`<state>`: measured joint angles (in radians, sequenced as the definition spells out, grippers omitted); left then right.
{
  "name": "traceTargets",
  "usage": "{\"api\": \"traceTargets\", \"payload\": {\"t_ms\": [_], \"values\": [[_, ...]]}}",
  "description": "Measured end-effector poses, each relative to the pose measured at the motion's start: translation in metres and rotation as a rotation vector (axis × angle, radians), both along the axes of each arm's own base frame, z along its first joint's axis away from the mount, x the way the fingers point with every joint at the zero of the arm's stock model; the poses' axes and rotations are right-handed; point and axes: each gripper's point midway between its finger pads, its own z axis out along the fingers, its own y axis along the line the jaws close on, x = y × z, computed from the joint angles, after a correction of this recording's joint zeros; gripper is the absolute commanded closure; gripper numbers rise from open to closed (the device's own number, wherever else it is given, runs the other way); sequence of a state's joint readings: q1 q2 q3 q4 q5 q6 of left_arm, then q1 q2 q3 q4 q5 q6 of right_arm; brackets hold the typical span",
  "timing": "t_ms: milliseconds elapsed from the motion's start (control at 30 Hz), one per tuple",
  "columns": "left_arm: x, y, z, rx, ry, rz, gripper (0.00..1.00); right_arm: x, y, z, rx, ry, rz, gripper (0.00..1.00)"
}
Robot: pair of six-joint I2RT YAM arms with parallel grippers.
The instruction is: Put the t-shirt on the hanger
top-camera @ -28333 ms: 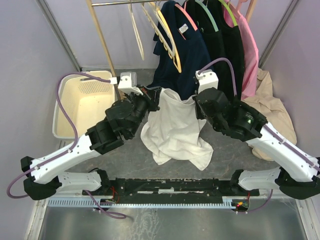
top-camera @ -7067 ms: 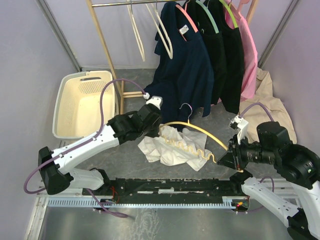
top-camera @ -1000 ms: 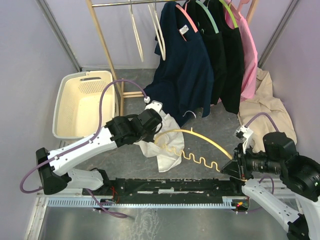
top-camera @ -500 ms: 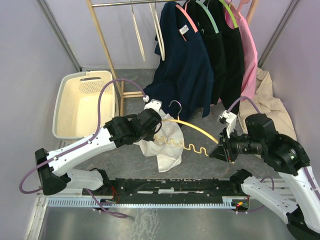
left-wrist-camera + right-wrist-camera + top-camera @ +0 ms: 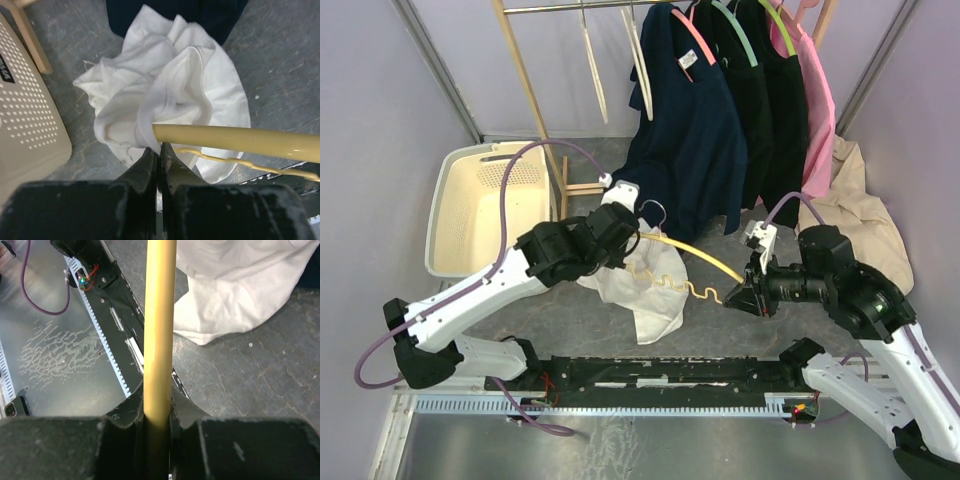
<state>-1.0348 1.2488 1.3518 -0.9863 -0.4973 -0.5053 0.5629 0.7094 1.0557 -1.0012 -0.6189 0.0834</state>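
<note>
The left gripper (image 5: 158, 161), fingers pressed together, pinches an edge of the crumpled white cotton t-shirt (image 5: 185, 85). The right gripper (image 5: 159, 422) clamps 1 arm of the slim yellow hanger (image 5: 225, 140), whose far end enters the shirt, bunched over the grey surface (image 5: 280, 55).

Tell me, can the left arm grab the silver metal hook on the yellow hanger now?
Probably not yet. The silver metal hook of the yellow hanger sits close, but the left pincer is shut on the white cotton t-shirt and would need to let go first.
</note>
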Motion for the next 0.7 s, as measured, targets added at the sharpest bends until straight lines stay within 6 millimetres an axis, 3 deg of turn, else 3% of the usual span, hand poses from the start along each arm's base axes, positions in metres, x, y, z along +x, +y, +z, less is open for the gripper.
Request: {"api": "traceTargets", "payload": {"t_ms": [300,533,700], "values": [[0.012,-0.003,0.065,-0.018,-0.086,-0.003,0.97,0.003,0.0,0.019,0.046,-0.096,0.001,0.98],[0.025,-0.009,0.12,-0.063,-0.176,0.001,0.97,0.004,-0.012,0.033,0.008,-0.14,-0.045,0.98],[0.028,-0.009,0.145,-0.081,-0.214,0.002,0.97,0.001,-0.02,0.045,-0.02,-0.15,-0.062,0.98]]}}
